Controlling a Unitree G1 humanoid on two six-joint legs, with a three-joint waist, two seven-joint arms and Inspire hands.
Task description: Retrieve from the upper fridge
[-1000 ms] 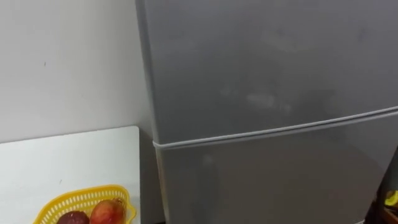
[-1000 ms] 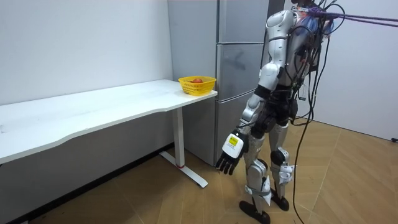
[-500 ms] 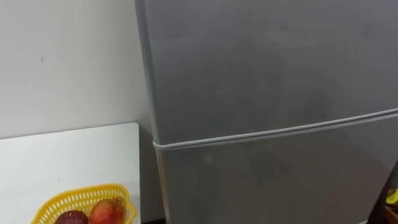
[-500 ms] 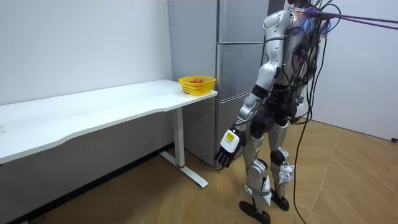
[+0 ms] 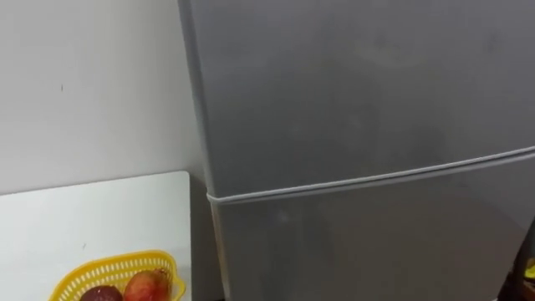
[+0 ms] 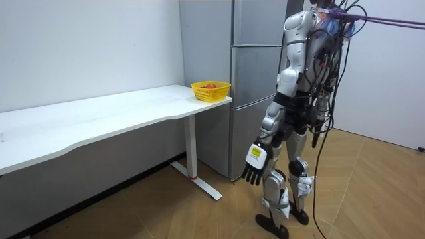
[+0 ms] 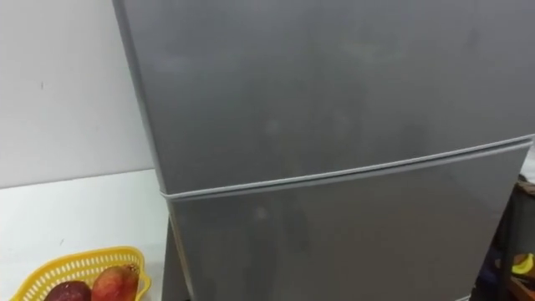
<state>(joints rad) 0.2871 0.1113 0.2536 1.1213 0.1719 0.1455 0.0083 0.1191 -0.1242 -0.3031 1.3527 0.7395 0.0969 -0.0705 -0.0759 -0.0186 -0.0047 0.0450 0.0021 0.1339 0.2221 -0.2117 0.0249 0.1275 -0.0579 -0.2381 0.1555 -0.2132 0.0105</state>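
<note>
Two grey doors of the fridge (image 5: 359,125) face the robot, both closed, so whatever the task wants from the upper compartment (image 5: 351,84) is hidden behind its door. The seam between the doors runs from nine o'clock to three o'clock across the eye views. A yellow basket (image 5: 117,280) holding fruit (image 5: 146,286) sits at seven o'clock on the white table (image 5: 92,217), close beside the fridge's edge. In the room view the left hand (image 6: 254,164) hangs low with fingers relaxed, holding nothing. Open floor (image 6: 372,192) lies behind the robot.
</note>
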